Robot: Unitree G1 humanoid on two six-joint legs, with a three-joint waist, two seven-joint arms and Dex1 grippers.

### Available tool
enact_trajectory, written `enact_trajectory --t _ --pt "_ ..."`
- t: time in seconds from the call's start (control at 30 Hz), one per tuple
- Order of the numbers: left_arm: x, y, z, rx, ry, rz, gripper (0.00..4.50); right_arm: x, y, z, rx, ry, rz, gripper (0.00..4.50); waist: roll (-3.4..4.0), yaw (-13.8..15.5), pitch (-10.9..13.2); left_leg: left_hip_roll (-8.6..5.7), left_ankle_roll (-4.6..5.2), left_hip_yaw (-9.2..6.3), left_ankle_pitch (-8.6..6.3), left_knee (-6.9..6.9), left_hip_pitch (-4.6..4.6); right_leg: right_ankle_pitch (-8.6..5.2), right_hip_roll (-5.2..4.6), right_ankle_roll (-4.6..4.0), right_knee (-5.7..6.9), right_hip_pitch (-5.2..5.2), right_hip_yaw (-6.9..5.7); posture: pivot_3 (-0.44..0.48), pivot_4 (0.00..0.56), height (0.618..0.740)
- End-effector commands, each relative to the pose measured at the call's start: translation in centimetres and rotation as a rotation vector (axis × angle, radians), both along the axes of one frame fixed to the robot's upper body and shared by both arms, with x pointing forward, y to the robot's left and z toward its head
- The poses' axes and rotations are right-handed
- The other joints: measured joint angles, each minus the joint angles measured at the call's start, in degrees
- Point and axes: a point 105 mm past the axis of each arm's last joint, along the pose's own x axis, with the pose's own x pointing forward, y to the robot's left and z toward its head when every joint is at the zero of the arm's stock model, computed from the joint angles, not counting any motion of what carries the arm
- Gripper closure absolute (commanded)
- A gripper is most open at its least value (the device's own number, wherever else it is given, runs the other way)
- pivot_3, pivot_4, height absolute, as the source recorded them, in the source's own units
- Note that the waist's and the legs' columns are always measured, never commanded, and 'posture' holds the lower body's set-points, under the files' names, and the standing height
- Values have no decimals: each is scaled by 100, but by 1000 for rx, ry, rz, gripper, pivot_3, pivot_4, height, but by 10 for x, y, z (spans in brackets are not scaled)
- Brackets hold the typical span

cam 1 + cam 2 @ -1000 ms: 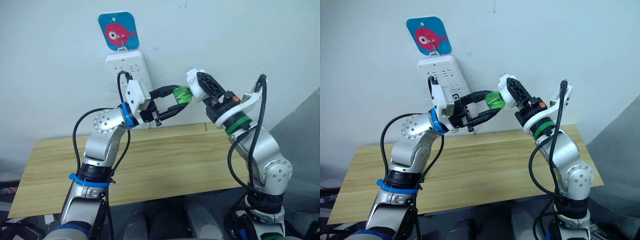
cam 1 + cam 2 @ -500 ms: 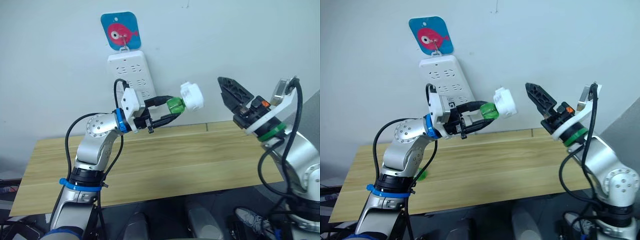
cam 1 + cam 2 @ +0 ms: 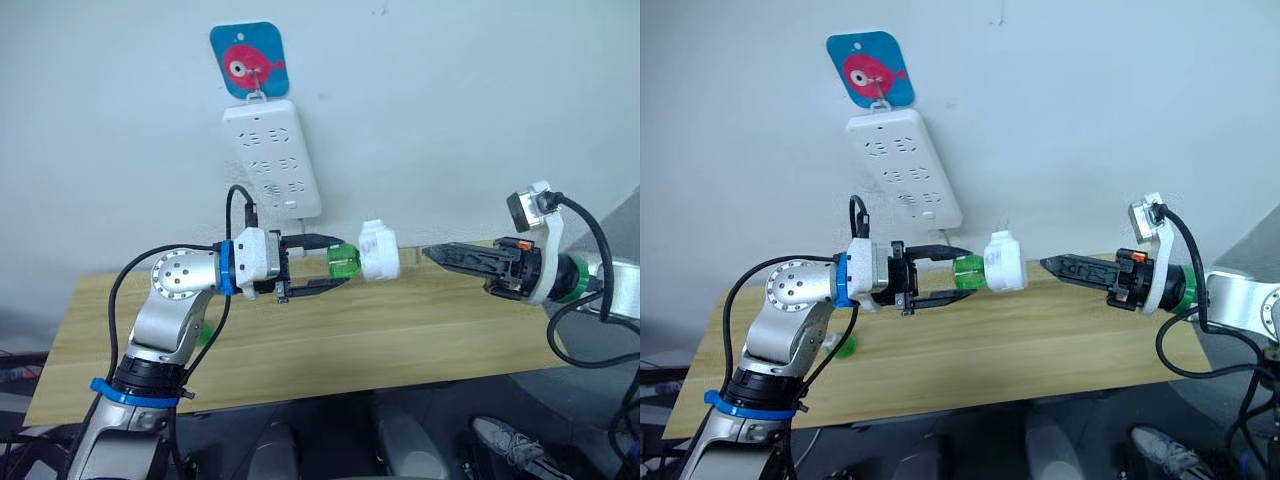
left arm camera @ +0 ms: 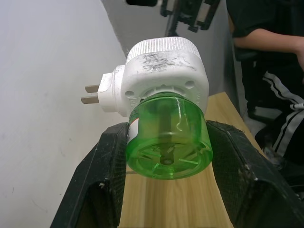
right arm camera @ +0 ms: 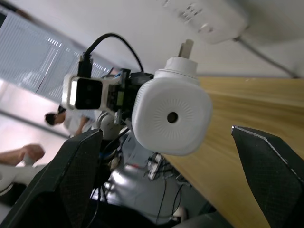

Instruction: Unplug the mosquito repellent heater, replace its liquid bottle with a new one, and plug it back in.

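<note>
Left claw (image 3: pixel 338 279) pinches translucent green bottle (image 3: pixel 343 263), rounded white heater (image 3: pixel 379 250).

Green bottle (image 4: pixel 168 142) clamped between the left pincer (image 4: pixel 167 159) fingers (image 4: pixel 107 164), white heater (image 4: pixel 164 76) screwed on its far end, two prongs (image 4: pixel 90 94) toward the wall (image 4: pixel 42 95), wooden counter (image 4: pixel 223 109) beneath, seated person (image 4: pixel 270 57) beyond.

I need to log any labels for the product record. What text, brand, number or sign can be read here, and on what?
No readable text anywhere.
Heater: grey scuffed marks on its white shell, unreadable.
Green bottle: no label visible.
Power strip: no legible print.
Wall hook plate: a pink fish picture, no words.
</note>
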Motion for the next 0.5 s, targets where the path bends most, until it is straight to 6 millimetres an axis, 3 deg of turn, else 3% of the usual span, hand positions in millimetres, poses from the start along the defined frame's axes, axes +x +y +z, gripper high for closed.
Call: enact_trajectory --t 0.03,0.5 --pt "-10 -4 9 6 -76 -41 2292 -4 8 -1 -2 8 87 0 0 42 1 0 1 0 -1 0 -1 0 0 0 -2 0 0 -125 200 725" --pt "-19 -9 4 15 -80 -75 2292 -2 33 -8 28 32 224 0 -1 187 8 1 5 -2 -3 1 -3 1 -1 2 -5 0 -5 -105 200 725"
